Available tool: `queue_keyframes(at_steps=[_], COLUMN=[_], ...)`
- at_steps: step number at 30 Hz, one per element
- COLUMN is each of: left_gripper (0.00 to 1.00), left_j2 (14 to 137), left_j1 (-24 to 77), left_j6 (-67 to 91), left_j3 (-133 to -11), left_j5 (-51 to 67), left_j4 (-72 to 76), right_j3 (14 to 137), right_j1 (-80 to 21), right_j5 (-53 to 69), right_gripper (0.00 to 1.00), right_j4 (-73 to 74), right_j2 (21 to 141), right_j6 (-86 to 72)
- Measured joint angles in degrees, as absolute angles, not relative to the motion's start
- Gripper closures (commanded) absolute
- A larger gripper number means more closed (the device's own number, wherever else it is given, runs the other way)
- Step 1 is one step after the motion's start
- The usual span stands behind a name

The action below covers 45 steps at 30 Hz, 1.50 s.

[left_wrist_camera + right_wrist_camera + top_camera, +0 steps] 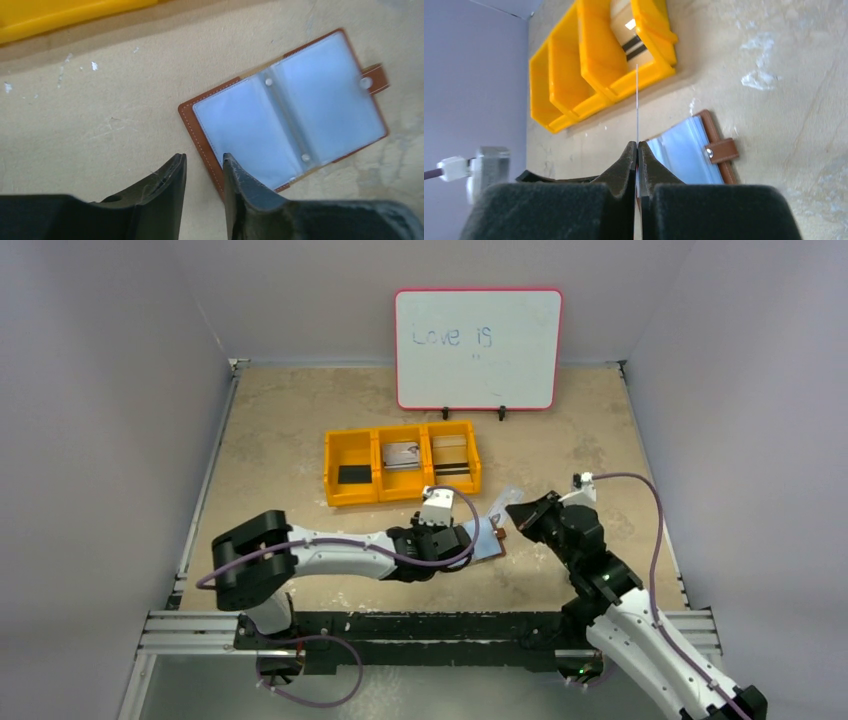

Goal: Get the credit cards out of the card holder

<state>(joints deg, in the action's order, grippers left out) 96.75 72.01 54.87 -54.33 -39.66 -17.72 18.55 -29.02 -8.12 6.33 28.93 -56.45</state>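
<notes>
Right wrist: pinched card (637, 100) edge-on in R gripper (637, 147) (bin (596, 50) ahead); L gripper (204, 162) apart, over card holder (285, 110).

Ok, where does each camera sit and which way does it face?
Top external: above and behind the arms, facing down at the table and whiteboard; both arms show.
Left wrist: on the left arm, facing down at the open wallet; parted fingers show.
Right wrist: on the right arm, facing the bin past shut fingers pinching a card edge-on.
Shared: wallet and bin, in all three.
</notes>
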Motion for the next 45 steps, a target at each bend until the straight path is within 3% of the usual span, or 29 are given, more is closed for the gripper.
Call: queue_keyframes(at_steps=[11, 13, 16, 20, 28, 32, 38, 45], left_gripper=[0.56, 0.51, 0.34, 0.29, 0.23, 0.23, 0.22, 0.20], left_j2=[83.6, 81.8, 78.6, 71.2, 56.1, 55.9, 50.7, 47.0], left_j1=[71.3, 69.6, 66.7, 62.4, 49.5, 42.5, 35.2, 34.9], left_j6=[56.7, 57.5, 58.1, 58.4, 53.4, 50.4, 45.4, 46.0], left_j3=[-53.5, -51.7, -48.9, -46.2, -46.1, -49.5, -53.6, -50.7], left_j5=[-47.0, -47.8, -48.6, -49.5, -49.9, -49.5, -51.4, -54.1], left_j4=[-23.6, -25.7, -29.0, -33.4, -40.2, -45.5, -47.5, -47.5], right_j3=[19.8, 19.8, 19.5, 19.4, 23.1, 29.9, 39.0, 48.5], right_j1=[-29.0, -29.0, -29.0, -29.0, -30.0, -33.6, -47.9, -51.3], right_j5=[-4.8, -2.8, 0.3, 4.6, 12.3, 12.3, 3.8, -4.7], right_gripper=[1.00, 1.00, 1.00, 1.00, 1.00, 1.00, 1.00, 1.00], right_j4=[-6.4, -9.7, -13.8, -18.1, -22.8, -22.2, -21.6, -18.8], right_j2=[35.9, 38.1, 40.3, 41.9, 46.2, 51.1, 58.5, 71.8], right_j6=[-44.9, -43.7, -42.2, -39.4, -27.6, -19.8, -2.9, 13.5])
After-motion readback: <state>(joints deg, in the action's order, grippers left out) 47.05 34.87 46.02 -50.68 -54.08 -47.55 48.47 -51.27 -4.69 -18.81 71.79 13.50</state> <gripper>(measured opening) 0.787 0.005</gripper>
